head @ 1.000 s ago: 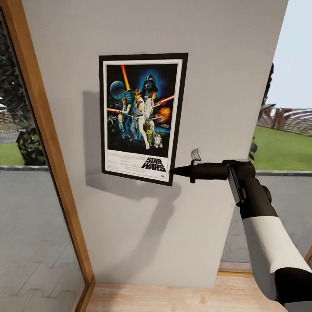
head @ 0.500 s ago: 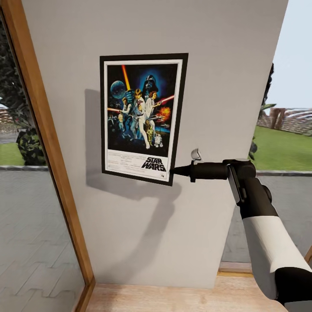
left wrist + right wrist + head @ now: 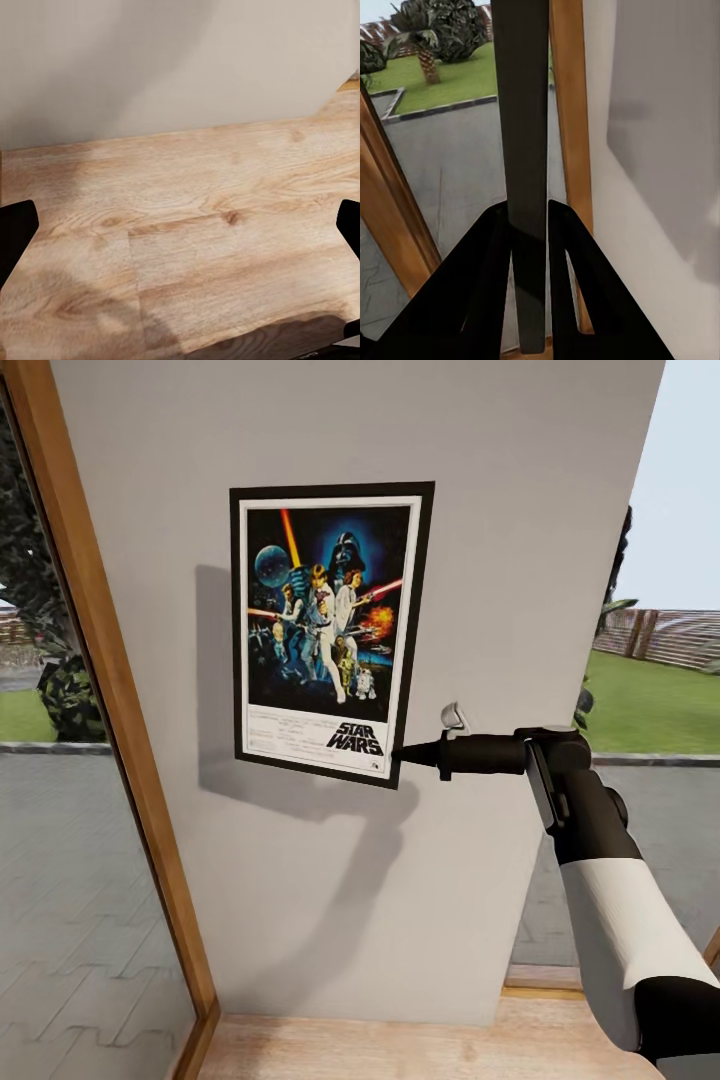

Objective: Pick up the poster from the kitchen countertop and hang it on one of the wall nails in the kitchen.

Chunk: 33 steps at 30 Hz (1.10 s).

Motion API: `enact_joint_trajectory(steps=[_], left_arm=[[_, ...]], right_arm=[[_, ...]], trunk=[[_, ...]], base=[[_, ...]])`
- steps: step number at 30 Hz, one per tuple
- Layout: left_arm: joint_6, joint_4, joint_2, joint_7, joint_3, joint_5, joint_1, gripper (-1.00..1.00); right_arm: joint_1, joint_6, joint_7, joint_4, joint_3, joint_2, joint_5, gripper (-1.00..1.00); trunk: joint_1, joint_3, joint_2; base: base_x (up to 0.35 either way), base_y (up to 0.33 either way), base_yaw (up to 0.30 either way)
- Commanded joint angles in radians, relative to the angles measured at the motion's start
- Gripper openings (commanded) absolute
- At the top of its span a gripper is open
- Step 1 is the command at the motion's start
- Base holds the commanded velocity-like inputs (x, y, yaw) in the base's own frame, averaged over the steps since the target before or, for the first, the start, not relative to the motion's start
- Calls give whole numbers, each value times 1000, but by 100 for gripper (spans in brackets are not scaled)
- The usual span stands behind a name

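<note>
The Star Wars poster [image 3: 330,630] stands upright against the pale grey wall [image 3: 500,510], black-framed with a white inner border. My right gripper [image 3: 400,756] reaches in from the right and is shut on the poster's lower right corner. In the right wrist view the poster's dark edge [image 3: 526,150] runs between the two black fingers [image 3: 487,277], which press on it from both sides. The left gripper's fingertips [image 3: 16,232] show wide apart at the sides of the left wrist view, open over wooden floor [image 3: 187,225]. No nail can be made out; the poster covers that part of the wall.
A wooden window frame [image 3: 110,690] runs down the left of the wall, with paving and bushes behind the glass. Another window [image 3: 660,660] opens on lawn at the right. Light wood floor [image 3: 400,1050] lies below the wall.
The poster has shifted very slightly to the right on the wall; the right arm holds almost still. The scenery outside the windows has drifted a little.
</note>
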Motion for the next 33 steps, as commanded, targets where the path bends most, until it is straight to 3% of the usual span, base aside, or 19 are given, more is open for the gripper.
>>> enact_joint_trajectory(steps=[1, 8, 15, 33], left_arm=[[-1, -1, 0, -6, 3, -1, 0, 100], [-1, -1, 0, -6, 3, -1, 0, 100], [-1, -1, 0, -6, 3, -1, 0, 100], [-1, -1, 0, -6, 3, -1, 0, 100]], right_arm=[[0, 11, 9, -1, -1, 1, 7, -100], [0, 11, 15, -2, 0, 2, 7, -100], [0, 9, 76, -4, 0, 1, 8, -100], [0, 8, 80, -4, 1, 0, 15, -100]], trunk=[[0, 0, -1], [0, 0, -1], [0, 0, -1], [0, 0, -1]], base=[[0, 0, 0], [0, 0, 0], [0, 0, 0], [0, 0, 0]])
